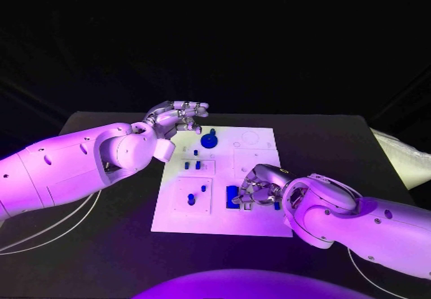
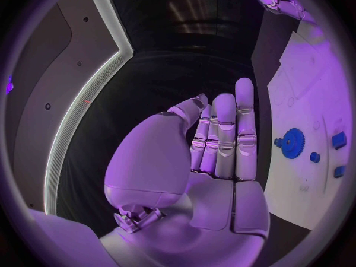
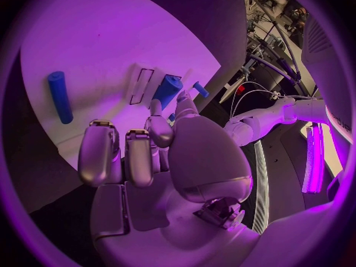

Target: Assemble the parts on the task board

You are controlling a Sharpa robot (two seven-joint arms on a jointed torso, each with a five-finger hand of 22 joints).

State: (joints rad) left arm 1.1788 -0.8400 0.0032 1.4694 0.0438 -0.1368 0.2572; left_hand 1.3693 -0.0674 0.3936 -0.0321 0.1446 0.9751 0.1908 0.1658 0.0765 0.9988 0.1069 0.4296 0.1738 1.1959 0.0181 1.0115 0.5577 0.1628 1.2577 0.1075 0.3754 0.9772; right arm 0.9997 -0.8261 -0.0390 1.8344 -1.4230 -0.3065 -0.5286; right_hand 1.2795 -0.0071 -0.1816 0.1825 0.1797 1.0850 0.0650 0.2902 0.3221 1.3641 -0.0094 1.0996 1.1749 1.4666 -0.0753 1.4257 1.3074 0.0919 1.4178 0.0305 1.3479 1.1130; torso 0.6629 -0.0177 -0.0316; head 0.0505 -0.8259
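The white task board [image 1: 257, 138] lies mid-table. A blue gear [image 1: 209, 140] sits near its far edge, also seen in the left wrist view as the gear [image 2: 293, 142]. Small blue pegs [image 1: 189, 166] stand around the board's middle and left. My left hand [image 1: 178, 117] hovers by the board's far left corner, fingers stretched out and holding nothing; its flat palm [image 2: 219, 160] is bare. My right hand [image 1: 260, 192] is over the board's near right part. Its thumb and a finger hover above a blue block [image 1: 233, 196], seen closer as the block [image 3: 167, 91].
A blue cylinder [image 3: 59, 96] lies on the board away from my right hand, and a short peg [image 3: 200, 89] is just past the block. Rectangular slots [image 3: 141, 83] are next to the block. White cables [image 1: 54, 233] trail over the table's near left.
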